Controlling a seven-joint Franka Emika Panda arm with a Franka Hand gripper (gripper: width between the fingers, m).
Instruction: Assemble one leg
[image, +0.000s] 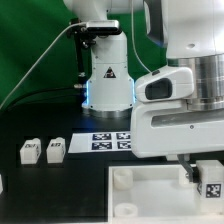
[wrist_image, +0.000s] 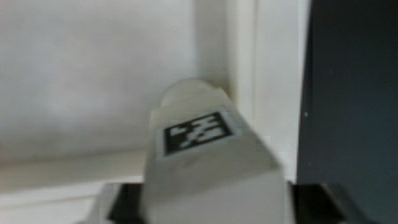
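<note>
the arm's big white wrist housing fills the upper right of the exterior view, and below it the gripper (image: 207, 178) hangs down at about four o'clock in the frame, over the large white tray-like piece (image: 150, 195) that lies on the black table (image: 40, 190). a small square black-and-white tag shows on the leg (image: 211, 186) right at the gripper's tip, so the leg sits low at the tray's right side, at or just above its surface; whether it touches the tray cannot be told. in the wrist view the leg (wrist_image: 206, 160) rises from six o'clock toward twelve as a pale, tapering post with a rounded far end and a tag on its face, its near end set between the two dark fingers (wrist_image: 125, 203) at the lower edge, and the pincer is still closing on the leg. behind it lie the tray's pale floor (wrist_image: 89, 90) and a raised white wall, with dark table beyond at three o'clock. in the exterior view two more small white tagged blocks (image: 43, 150) rest side by side on the table at nine o'clock, well apart from the tray, and the marker board (image: 112, 141) lies near the middle, in front of the robot's base (image: 106, 80).
</note>
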